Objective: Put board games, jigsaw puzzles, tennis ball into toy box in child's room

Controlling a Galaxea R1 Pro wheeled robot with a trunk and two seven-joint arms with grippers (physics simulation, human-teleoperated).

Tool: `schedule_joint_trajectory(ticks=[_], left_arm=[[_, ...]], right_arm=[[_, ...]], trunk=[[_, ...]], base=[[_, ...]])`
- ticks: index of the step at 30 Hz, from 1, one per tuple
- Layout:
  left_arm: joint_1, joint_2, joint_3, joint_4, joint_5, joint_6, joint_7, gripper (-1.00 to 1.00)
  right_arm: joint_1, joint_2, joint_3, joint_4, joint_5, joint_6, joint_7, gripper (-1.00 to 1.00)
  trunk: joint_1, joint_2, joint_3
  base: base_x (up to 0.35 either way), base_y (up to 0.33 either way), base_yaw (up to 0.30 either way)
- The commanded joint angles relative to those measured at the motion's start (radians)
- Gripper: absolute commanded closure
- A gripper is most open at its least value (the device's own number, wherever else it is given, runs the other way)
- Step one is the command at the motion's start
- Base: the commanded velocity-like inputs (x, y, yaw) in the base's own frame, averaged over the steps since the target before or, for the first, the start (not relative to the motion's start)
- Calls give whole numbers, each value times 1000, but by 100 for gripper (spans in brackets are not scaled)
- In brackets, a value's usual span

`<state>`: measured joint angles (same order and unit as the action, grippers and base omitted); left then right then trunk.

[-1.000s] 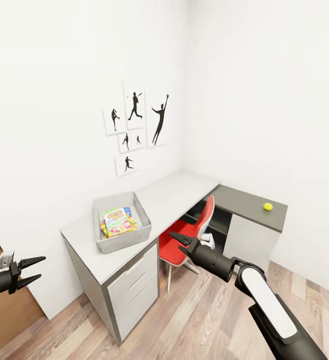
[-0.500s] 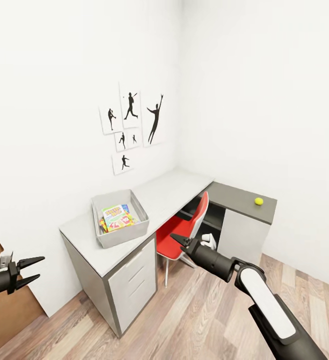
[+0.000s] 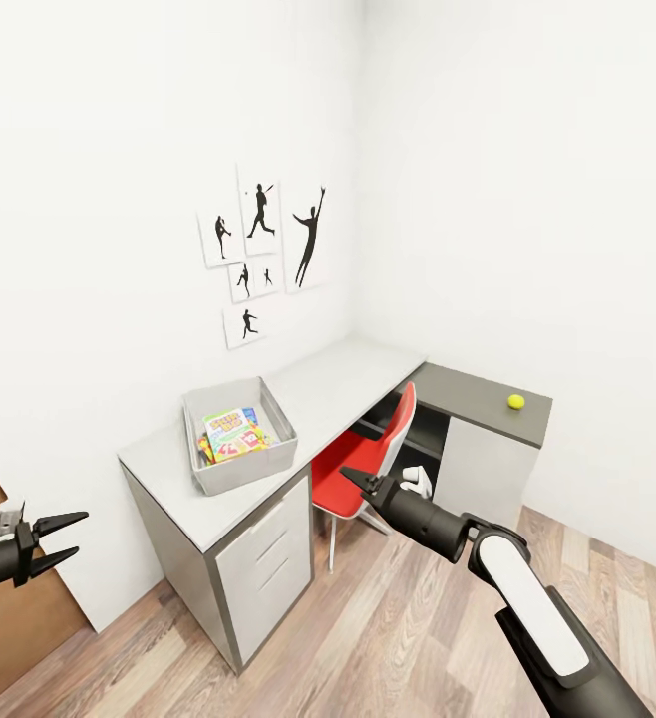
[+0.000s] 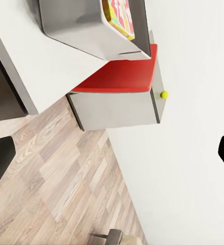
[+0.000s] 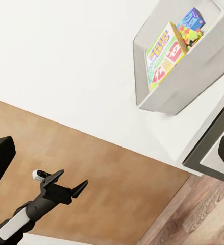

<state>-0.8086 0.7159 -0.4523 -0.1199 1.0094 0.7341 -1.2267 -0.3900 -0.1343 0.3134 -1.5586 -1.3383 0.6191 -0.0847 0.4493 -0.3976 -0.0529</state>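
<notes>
I'm standing back from the L-shaped table (image 3: 338, 384), both arms out in front and holding nothing. My left gripper (image 3: 61, 538) is hanging low, clear of the table's near end, fingers spread apart and empty; the right wrist view is showing it (image 5: 70, 187) the same way, forked open against the brown door panel (image 5: 106, 194). My right gripper (image 3: 357, 484) is pointing toward the red chair (image 3: 363, 469) tucked under the table, not touching it. Its fingers are looking close together from the head view, but I cannot tell for sure whether they're parted or closed; nothing is between them.

The grey toy box (image 3: 238, 436) is sitting on the white top near the table's near end, above the white drawers (image 3: 268, 568). Inside it, a white-green board game (image 3: 230, 429) with a red logo is lying on top, with a blue board game (image 5: 195, 19) and bits of a colourful jigsaw puzzle (image 5: 189, 34) peeking out beside it in the right wrist view. I cannot tell what else is underneath.

The tennis ball (image 3: 515, 401) is resting on the dark grey end of the table, near its far outer corner, well apart from the toy box. The left wrist view is catching the ball (image 4: 164, 94) too. Silhouette posters (image 3: 263, 259) are hanging on the wall above the table.
</notes>
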Motion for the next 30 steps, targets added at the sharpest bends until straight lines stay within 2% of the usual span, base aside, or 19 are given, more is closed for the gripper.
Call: schedule_joint_trajectory(ticks=[1,9,20,30], left_arm=[[-1,1,-8,0,8,8,-3,-100],[-1,1,-7,0,8,9,-5,-100],[-1,1,-7,0,8,10,-5,-100],[-1,-2,-7,0,8,8,-4,-100]], right_arm=[[-1,-1,1,-1,-10,1,-9,-100],[-1,0,2,-1,-10,1,-9,-100],[-1,0,2,0,-10,1,-9,-100],[-1,1,4,0,-10,1,-9,-100]], trunk=[[1,-2,-2],[1,-2,-2],[1,-2,-2],[1,-2,-2]], base=[[0,0,0],[-98,41,-6],[-79,33,-203],[-3,1,-35]])
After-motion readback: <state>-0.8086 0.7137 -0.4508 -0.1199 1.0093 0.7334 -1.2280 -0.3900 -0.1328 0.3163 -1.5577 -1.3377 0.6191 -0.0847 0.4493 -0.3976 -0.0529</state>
